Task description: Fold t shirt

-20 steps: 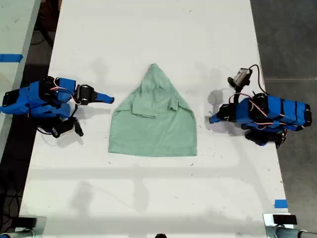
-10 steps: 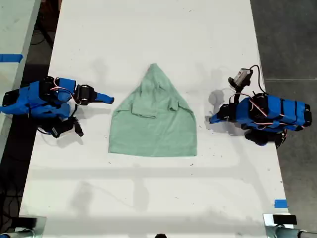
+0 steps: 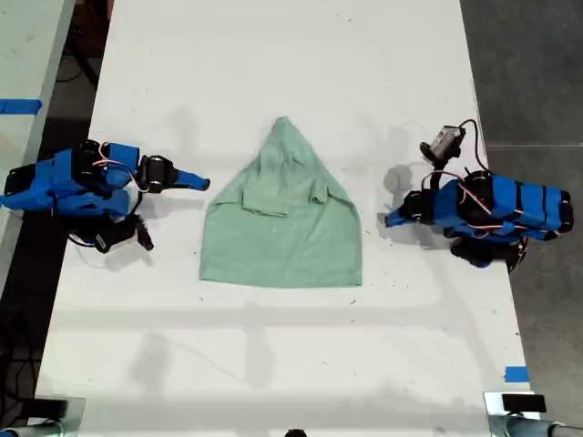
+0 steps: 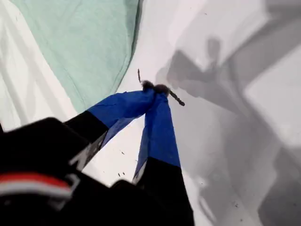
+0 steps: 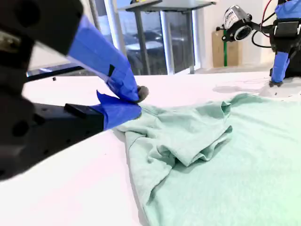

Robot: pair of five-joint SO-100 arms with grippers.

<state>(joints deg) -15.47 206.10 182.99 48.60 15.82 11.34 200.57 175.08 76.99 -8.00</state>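
The t shirt (image 3: 282,228) lies flat on the middle of the white table (image 3: 273,55), pale mint green, its sleeves folded in so it narrows to a point at the far end. My first gripper (image 3: 390,219) rests shut on the table at the exterior view's right, a short gap from the shirt's edge. In the first wrist view its blue tips (image 4: 155,89) meet on nothing beside the t shirt (image 4: 84,42). My second gripper (image 3: 202,183) is shut at the exterior view's left, apart from the cloth. In the second wrist view my second gripper (image 5: 136,101) sits before the rumpled t shirt (image 5: 225,160).
The table's long edges run beneath both arms. A blue tape strip (image 3: 516,374) marks the exterior view's lower right, near a metal clamp (image 3: 515,405). Another table with blue tape (image 3: 20,106) stands at the exterior view's left.
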